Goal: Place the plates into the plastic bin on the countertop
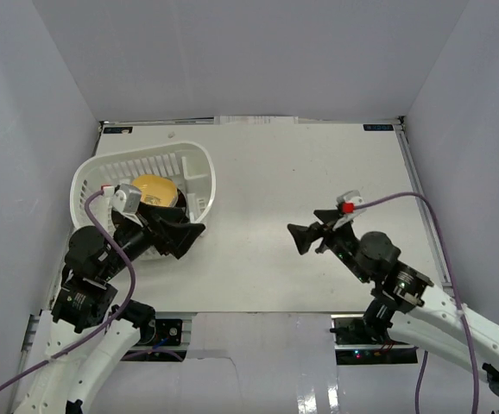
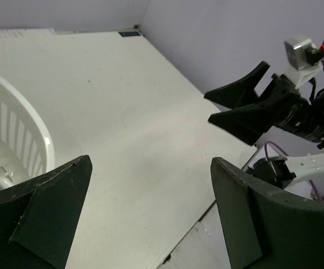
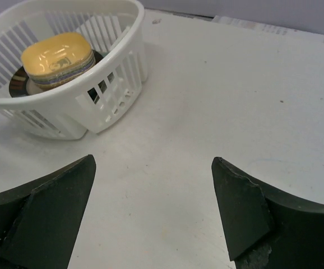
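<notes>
Left tool (image 2: pixel 149 161), jaws wide apart, above countertop (image 2: pixel 106 95) beside plastic bin (image 2: pixel 38 126)

Lab test cell: white countertop (image 1: pixel 318 181) boxed by pale walls (image 1: pixel 249 60).

Plastic bin (image 1: pixel 189 168): in the top view the left arm (image 1: pixel 94 259) covers its near wall at centre left. The left wrist view cuts it at the left edge, so we see only one curve of wall.
Plates (image 3: pixel 55 56): only the topmost, a yellow one, shows whole. Those beneath are thin edges, and we cannot count them.
Dark-rimmed plate (image 3: pixel 19 84): mostly under the stack and behind the slats.
Left gripper (image 2: pixel 151 165): cut on both sides by the bottom edge of its wrist view.
Right gripper (image 3: pixel 151 162): likewise in its own view.
Right arm (image 1: pixel 422 297): leaves the top view at lower right.
Table labels (image 1: pixel 116 129): too small for us to read.
</notes>
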`<state>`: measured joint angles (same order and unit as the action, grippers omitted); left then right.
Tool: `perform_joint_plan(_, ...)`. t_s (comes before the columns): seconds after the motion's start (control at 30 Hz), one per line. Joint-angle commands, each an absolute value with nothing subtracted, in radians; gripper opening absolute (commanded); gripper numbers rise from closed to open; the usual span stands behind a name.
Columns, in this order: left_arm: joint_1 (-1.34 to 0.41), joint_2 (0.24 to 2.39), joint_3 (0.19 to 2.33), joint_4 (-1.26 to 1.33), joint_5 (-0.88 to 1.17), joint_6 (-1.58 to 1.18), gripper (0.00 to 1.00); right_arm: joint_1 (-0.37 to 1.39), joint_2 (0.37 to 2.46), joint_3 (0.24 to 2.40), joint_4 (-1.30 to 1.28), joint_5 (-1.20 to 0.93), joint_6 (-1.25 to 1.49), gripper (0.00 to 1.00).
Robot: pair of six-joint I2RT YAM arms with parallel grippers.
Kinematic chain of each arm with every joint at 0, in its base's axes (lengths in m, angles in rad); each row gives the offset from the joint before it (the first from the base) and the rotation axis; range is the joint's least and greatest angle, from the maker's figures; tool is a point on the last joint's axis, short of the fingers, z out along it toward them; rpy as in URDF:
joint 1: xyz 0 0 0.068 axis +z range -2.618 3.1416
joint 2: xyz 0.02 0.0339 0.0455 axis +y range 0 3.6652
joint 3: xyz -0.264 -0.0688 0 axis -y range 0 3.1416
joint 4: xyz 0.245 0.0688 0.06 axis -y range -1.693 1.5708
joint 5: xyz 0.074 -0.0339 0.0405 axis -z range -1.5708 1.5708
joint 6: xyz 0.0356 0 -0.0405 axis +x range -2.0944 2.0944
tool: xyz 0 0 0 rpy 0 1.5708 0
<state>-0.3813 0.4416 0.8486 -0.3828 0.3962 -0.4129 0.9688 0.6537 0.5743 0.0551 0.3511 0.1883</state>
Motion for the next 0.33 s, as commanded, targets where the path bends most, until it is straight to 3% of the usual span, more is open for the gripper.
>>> perform_joint_plan(0.0,-0.376,0.407,0.804,-0.410,0.485,-0.446,0.98,0.969,0.479,0.477,0.005,0.454,0.255,0.90)
perform_joint_plan(0.13,-0.377,0.385,0.755,-0.368,0.472,-0.482,0.98,0.969,0.353,0.416,0.017,0.483,0.252,0.90)
perform_joint_plan(0.3,-0.376,0.432,0.771,-0.333,0.466,-0.492,0.98,0.969,0.347,0.504,0.005,0.483,0.184,0.90)
